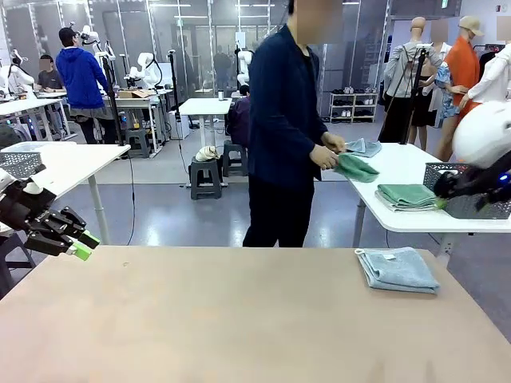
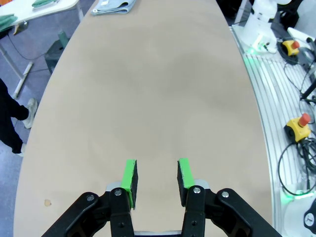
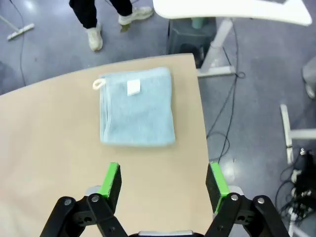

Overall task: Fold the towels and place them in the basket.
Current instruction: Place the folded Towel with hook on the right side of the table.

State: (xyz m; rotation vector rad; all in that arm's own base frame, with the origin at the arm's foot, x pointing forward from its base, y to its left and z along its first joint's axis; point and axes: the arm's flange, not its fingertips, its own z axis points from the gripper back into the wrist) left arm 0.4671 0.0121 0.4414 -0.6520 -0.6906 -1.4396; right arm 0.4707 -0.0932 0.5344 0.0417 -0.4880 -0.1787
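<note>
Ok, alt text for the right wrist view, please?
A folded grey-blue towel, white label and corner loop showing, lies by the corner of the table. The right pincer hovers open short of it, holding nothing.

1. Your table (image 1: 200, 319) has a smooth, matt tan top, wood-like in colour, with no grain you could make out.
2. At the table's far right corner you have the grey-blue towel (image 3: 137, 106), soft and nubbly terry cloth. Its white label (image 3: 133, 87) looks flat and smooth.
3. Your left gripper (image 2: 157, 174) carries matt green pads (image 2: 130, 178) on black parts with a faint sheen.
4. The floor (image 1: 184, 215) is glossy and reflects light.
</note>
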